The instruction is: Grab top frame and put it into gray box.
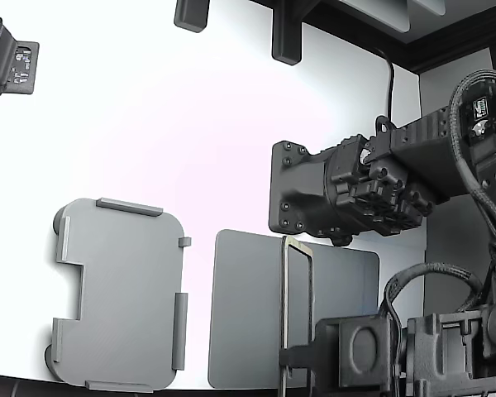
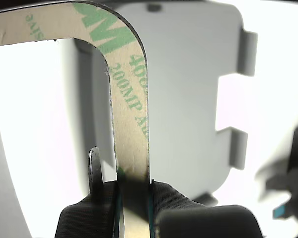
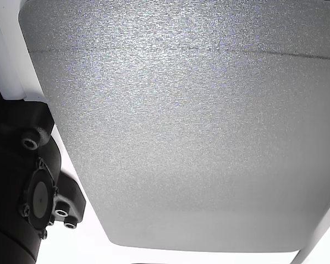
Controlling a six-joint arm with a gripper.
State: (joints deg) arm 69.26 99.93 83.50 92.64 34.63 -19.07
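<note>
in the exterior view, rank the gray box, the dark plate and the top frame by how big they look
1. Dark plate and gray box: look about alike; the plate is partly hidden, so no ranking.
2. Top frame: smallest, seen almost edge-on in the tool.

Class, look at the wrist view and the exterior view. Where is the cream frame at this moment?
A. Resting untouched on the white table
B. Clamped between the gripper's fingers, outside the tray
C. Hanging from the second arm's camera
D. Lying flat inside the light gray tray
B: the gripper pinches one bar of the cream frame, while the light gray tray holds nothing.
</note>
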